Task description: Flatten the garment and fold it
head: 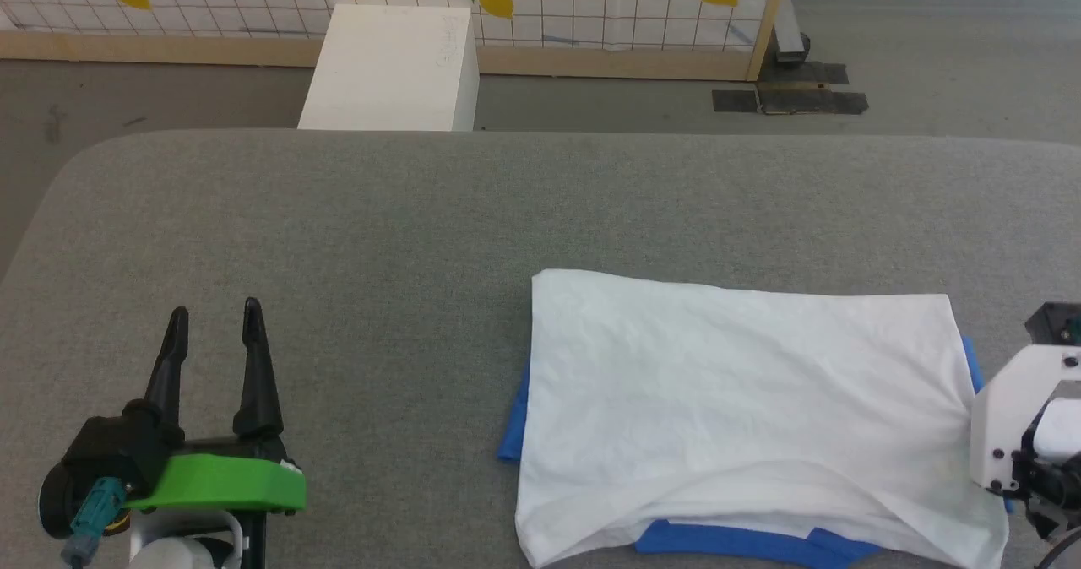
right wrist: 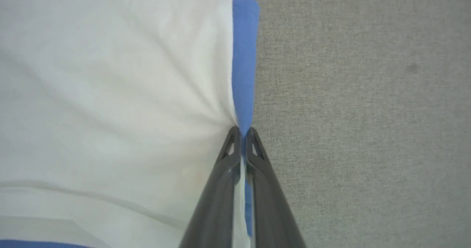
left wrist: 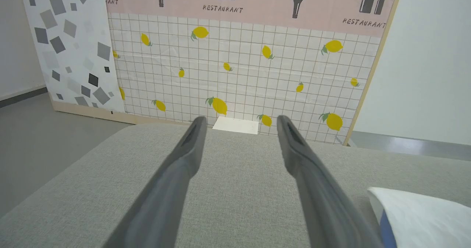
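Head view: the folded garment (head: 743,400) lies lengthwise left to right on the grey worktop (head: 338,214), well right of the released left tool (head: 215,307). Left wrist view: its corner, lower right. Right wrist view: right tool (right wrist: 241,130) clenched on its right edge.

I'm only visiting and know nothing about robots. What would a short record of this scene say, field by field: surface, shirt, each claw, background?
Surface: grey fabric-covered table
Clothing: garment, white with blue edges peeking out beneath, lying partly folded on the table's right side
Left arm: left gripper open, at the table's left side, well apart from the garment
Right arm: right gripper shut on the garment's right edge, pinching white and blue layers
Background: white box; lemon-patterned panel
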You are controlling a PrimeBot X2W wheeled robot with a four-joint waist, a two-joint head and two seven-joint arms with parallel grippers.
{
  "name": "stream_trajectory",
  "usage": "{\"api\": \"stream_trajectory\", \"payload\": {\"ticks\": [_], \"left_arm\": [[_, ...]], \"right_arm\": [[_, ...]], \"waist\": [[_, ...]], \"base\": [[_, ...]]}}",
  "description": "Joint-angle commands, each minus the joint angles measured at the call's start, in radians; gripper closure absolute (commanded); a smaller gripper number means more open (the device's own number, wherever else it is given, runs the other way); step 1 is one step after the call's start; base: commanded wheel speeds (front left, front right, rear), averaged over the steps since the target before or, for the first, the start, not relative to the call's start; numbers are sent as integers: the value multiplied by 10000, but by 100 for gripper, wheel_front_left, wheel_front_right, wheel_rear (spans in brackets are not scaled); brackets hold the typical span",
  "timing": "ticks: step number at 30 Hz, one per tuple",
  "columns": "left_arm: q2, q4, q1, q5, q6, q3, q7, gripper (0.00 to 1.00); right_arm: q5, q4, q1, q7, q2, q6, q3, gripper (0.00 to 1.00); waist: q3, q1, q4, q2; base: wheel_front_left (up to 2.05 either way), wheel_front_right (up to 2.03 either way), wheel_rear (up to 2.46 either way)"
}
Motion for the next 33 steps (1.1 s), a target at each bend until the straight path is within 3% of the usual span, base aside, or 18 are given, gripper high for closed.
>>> {"api": "stream_trajectory", "payload": {"ticks": [1,10,14,19,25,33], "left_arm": [[-79,38,119,144,-81,59,-47,0],[-324,-21,373,363,-256,310,-47,0],[-437,-27,350,402,-338,283,-47,0],[-549,66,217,405,-458,188,-47,0],[-615,205,135,391,-555,215,-47,0],[-678,362,-30,355,-675,210,-47,0]], "right_arm": [[74,-337,74,94,-89,-19,103,100],[1494,-3680,255,1002,-420,-19,2328,100],[1880,-4102,66,1068,-226,-19,3372,100],[2022,-3450,-453,645,262,-19,4508,100],[2148,-1757,-1210,-161,1068,-19,5521,100],[2215,745,-2084,-1295,1429,-19,6239,100]], "waist": [[-69,0,26,-1],[-524,0,79,-1],[-552,0,234,-1],[-482,0,690,-1],[-229,0,1387,-1],[190,0,2137,-1]], "base": [[0,0,0],[0,0,0],[0,0,0],[0,0,0],[0,0,0],[0,0,0]]}}
